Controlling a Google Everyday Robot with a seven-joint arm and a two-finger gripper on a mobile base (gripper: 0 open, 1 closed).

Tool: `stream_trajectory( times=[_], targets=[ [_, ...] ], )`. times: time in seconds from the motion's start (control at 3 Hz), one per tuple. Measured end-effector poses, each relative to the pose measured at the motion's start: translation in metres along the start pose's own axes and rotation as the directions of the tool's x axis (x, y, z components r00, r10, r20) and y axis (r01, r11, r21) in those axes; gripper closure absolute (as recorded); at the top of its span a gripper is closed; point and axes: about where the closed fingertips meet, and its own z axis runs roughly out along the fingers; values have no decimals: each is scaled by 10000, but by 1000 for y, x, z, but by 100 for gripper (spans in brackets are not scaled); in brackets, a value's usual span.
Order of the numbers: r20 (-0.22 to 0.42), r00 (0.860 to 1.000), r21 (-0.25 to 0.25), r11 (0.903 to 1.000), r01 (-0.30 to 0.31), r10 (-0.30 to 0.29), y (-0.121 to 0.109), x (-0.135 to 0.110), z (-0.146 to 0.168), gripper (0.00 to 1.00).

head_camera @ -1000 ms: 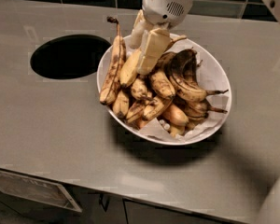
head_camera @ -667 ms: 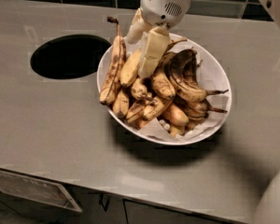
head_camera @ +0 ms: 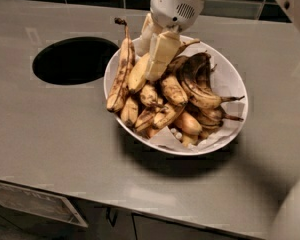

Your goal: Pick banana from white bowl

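Note:
The white bowl [head_camera: 234, 79] sits on the grey counter, lined with paper and piled with bananas. The banana [head_camera: 138, 74] is the plump, brightest yellow one at the pile's upper left, pointing up toward the bowl's far rim. My gripper [head_camera: 152, 50] comes down from the top of the view and is right at this banana's upper end, hiding that end. A slim brown-streaked banana [head_camera: 121, 66] with a dark stalk leans over the left rim. Nearly black curved bananas [head_camera: 197, 81] lie to the right.
A round dark hole [head_camera: 74, 60] is cut in the grey counter [head_camera: 65, 144] just left of the bowl. Dark tiles run along the back edge. The counter's front edge runs along the bottom, and part of my arm shows at the right edge.
My gripper has stayed in place and its fingers have closed partway at the banana's upper end. The bowl and the pile have not moved.

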Motion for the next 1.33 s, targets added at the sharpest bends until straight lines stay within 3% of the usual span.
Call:
stream_trajectory(
  times=[0.67, 1.0, 1.33],
  targets=[
    [43, 10000, 7, 10000, -20, 20, 1, 0, 1, 97],
    [43, 10000, 7, 10000, -20, 20, 1, 0, 1, 100],
    [243, 9997, 430, 9990, -100, 89, -1, -1, -5, 100]
  ],
)
